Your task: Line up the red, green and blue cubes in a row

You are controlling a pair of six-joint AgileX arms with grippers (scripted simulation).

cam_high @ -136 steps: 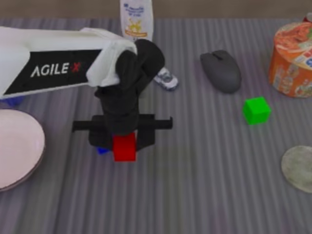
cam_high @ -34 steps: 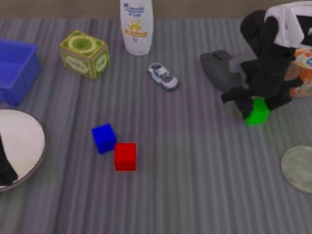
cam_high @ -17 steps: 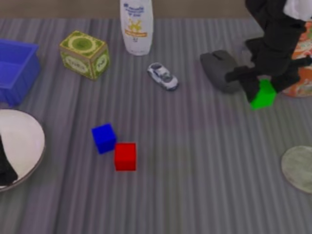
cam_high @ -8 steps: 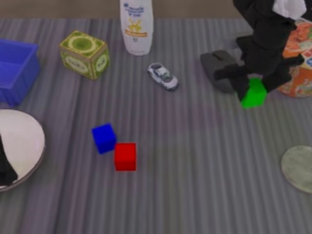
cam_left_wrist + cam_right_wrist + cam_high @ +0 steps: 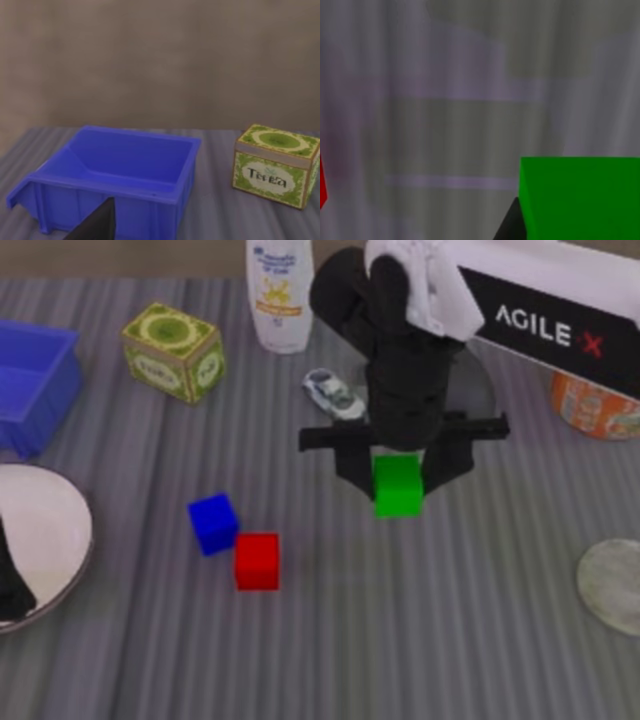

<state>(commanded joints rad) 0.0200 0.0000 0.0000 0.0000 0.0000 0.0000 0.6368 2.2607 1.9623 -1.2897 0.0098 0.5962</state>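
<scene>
Right gripper is clamped on the green cube, holding it over the middle of the table. In the right wrist view the green cube fills one corner above the striped surface. The red cube rests on the table toward the left, well apart from the green one, with the blue cube just beside its corner. Farther out stand a toy car, a printed box and a blue bin. Left arm is parked at the left edge; its finger state cannot be determined.

Simulated tabletop, household clutter
</scene>
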